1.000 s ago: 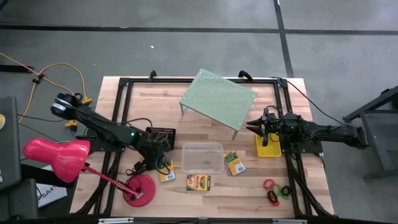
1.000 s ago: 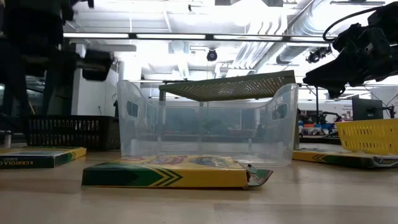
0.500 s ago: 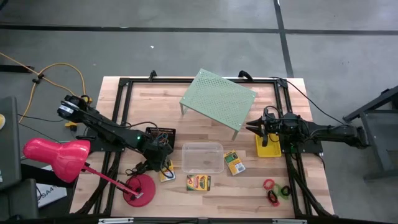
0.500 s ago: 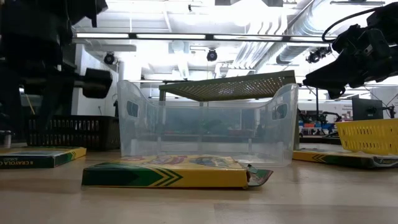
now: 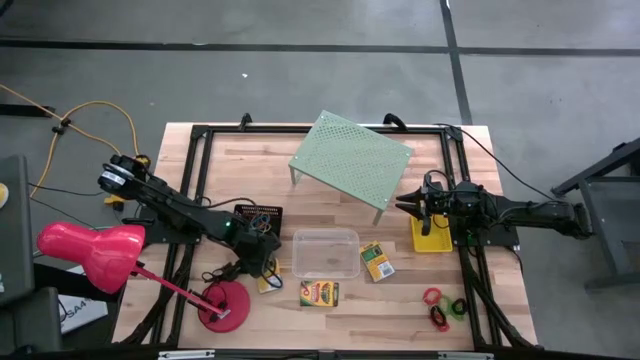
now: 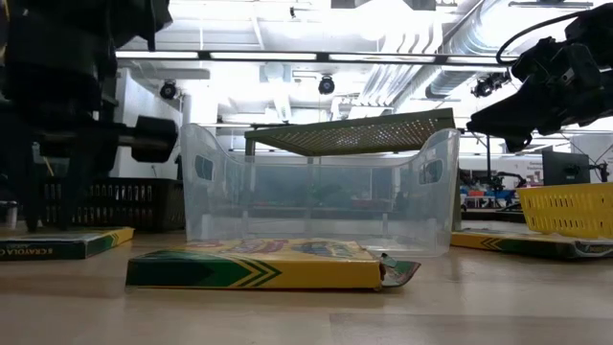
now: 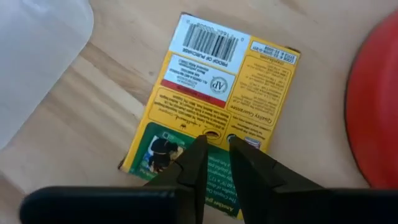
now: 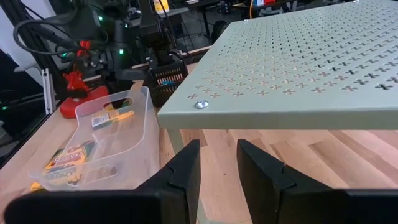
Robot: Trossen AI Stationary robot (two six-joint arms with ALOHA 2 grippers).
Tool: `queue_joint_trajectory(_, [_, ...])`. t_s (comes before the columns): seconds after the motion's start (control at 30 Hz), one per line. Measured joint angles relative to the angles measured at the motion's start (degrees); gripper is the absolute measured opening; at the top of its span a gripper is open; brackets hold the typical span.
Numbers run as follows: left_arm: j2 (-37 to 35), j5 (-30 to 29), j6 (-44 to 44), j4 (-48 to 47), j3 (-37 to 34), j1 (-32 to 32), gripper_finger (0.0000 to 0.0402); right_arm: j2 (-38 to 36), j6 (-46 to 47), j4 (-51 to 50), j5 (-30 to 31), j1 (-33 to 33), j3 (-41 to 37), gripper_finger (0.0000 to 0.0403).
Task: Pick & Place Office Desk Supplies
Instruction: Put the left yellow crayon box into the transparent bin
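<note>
Here the left hand [image 7: 214,146], fingers narrowly parted and holding nothing, hovers over a card box [image 7: 211,112]; the right hand [image 8: 217,149], slightly open and empty, waits beside the yellow basket [image 5: 432,238].

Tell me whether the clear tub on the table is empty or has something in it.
Empty. From above, the clear tub shows only bare wood through its bottom, and the table-level view shows nothing inside its walls.

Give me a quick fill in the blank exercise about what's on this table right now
1. The left tool hovers over a card box lying beside the lamp's ____ base.
2. The clear tub holds ____.
3. The right tool is next to the ____ basket.
4. Near the red, green and black rings there is ____ tool.

Missing words: red; nothing; yellow; no
</note>
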Motion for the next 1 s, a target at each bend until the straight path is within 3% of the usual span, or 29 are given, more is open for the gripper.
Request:
queue_joint_trajectory(0.67, [4.87,1.74,-3.93,12.96,-0.06,-8.96,0.0063,0.00,-0.02,-0.02,0.02,0.00,0.00,0.0094])
queue_joint_trajectory(1.0, [9.19,3.09,-3.37,22.36,-0.02,-10.12,0.0063,0.04,-0.01,-0.11,0.04,0.00,0.00,0.0094])
